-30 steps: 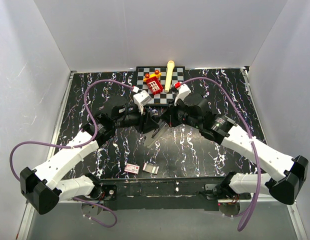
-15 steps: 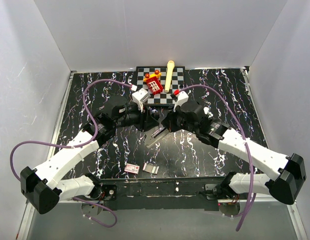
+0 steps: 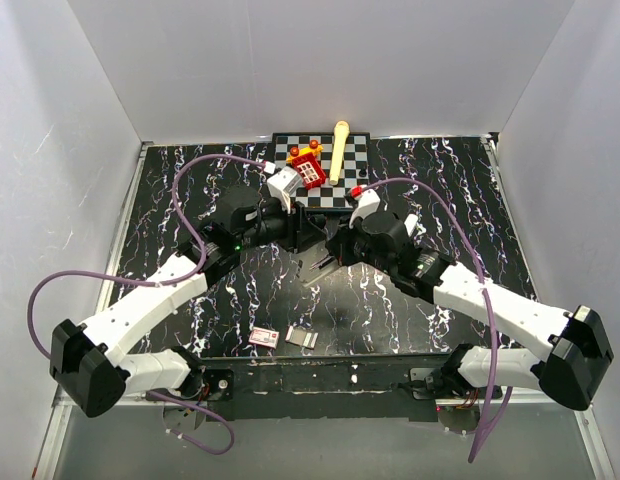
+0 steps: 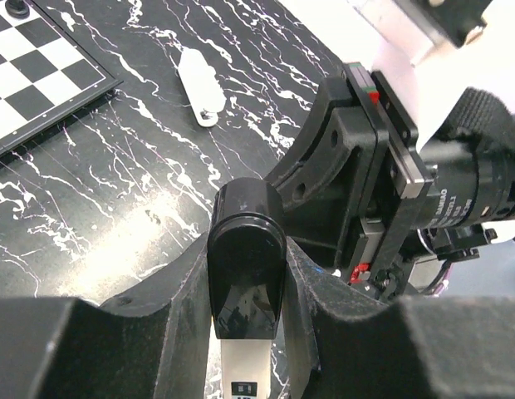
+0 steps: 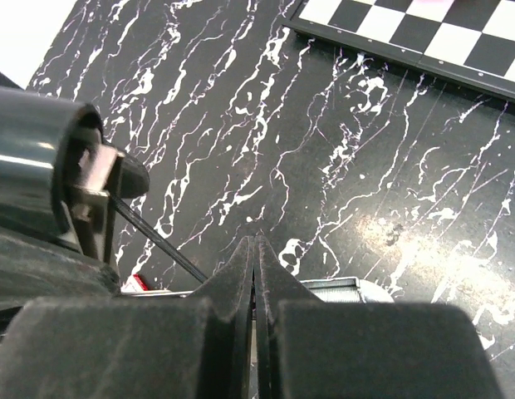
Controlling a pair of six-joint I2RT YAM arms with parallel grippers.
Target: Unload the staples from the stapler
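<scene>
Black cylindrical motor housing on the right arm: a short line of white capitals runs along its rim, too blurred to read with certainty.
Slim silvery-grey metal stapler with a glossy black end: a small patch of dark print on its metal body at the bottom edge of the left wrist view, illegible.
Small flat red-and-white box on the black marbled table: printing too small to read.

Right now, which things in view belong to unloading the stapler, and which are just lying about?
Job: stapler in left gripper; right gripper, shut; silvery strip, possibly staples.
Lying about: chessboard, red toy, pale stick, red-and-white box.
</scene>
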